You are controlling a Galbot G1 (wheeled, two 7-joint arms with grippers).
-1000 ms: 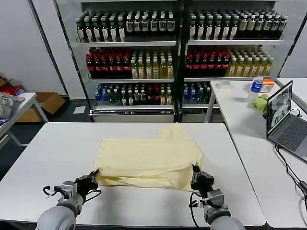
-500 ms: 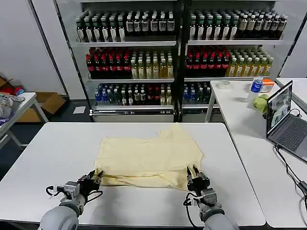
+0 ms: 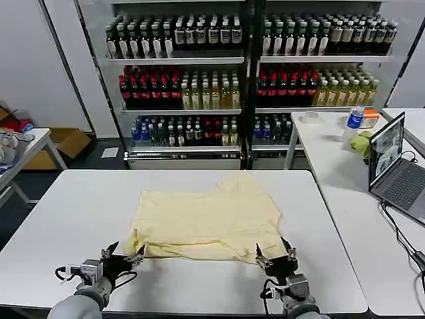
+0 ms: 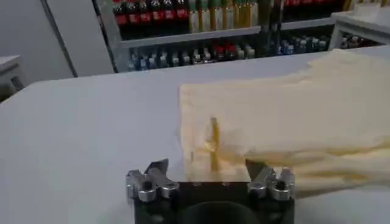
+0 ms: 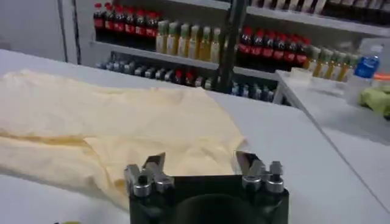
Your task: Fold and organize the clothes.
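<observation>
The pale cream-yellow garment lies spread and partly folded on the white table, its near hem doubled into a thick layered edge facing the robot. The left gripper sits low at the table's near side, at about seven o'clock from the garment's middle, just off the near left corner of the cloth. In the left wrist view the fabric's corner reaches down between the two spread fingers — the cloth edge runs close to the gripper body, but neither finger presses on it. The jaws stand wide apart and hold nothing.

The right gripper is at about five o'clock from the garment's middle, right at the near right corner. Its fingers are likewise spread wide, empty, with the folded corner of the cloth lying just ahead of and between them; whether a fingertip touches the fabric cannot be told.

No writing can be read on the garment. Behind the table, at twelve o'clock, shelves of bottled drinks fill the background — their labels are too small to read. A laptop stands open on a side table at about two o'clock.
</observation>
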